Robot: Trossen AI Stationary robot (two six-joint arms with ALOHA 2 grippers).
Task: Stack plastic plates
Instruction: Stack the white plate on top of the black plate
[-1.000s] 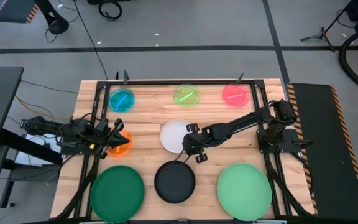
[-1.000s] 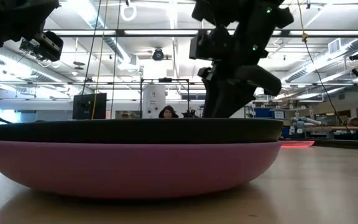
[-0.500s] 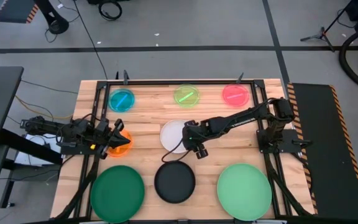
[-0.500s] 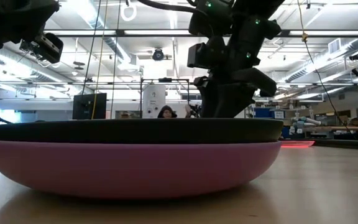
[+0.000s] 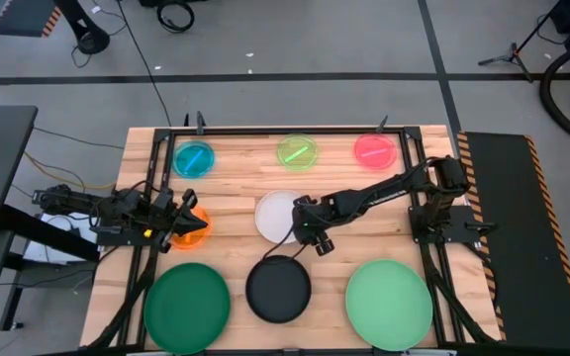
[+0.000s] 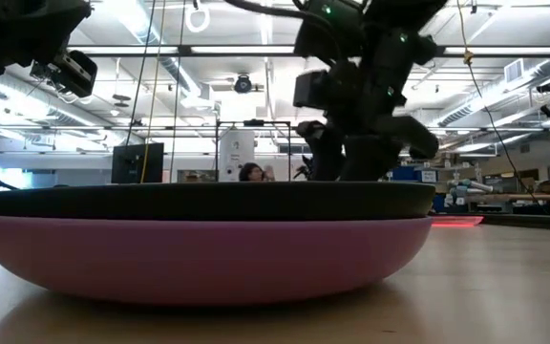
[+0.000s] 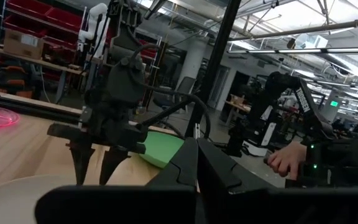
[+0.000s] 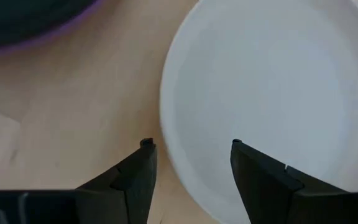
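The black plate [image 5: 278,287] lies on the purple plate [image 6: 199,253], whose rim [image 8: 30,34] also shows in the right wrist view. My right gripper [image 8: 190,144] is open at the right rim of the white plate [image 5: 277,215]; one finger stands over the plate [image 8: 272,87] and one over bare wood, with no touch showing. My left gripper [image 5: 184,220] is shut, over the orange plate [image 5: 196,227]. The dark green plate [image 5: 186,305] and the light green plate [image 5: 389,302] lie at the near edge. Small blue [image 5: 194,158], green [image 5: 298,151] and pink [image 5: 375,149] plates line the far edge.
A dark metal frame [image 5: 285,130] runs along the table's far edge and sides. Bare wood shows between the white plate and the pink plate. In the left wrist view a person's hand [image 7: 284,158] shows in the room beyond the table.
My right gripper has come down a little at the white plate's right rim, opening wider. The plates have not moved.
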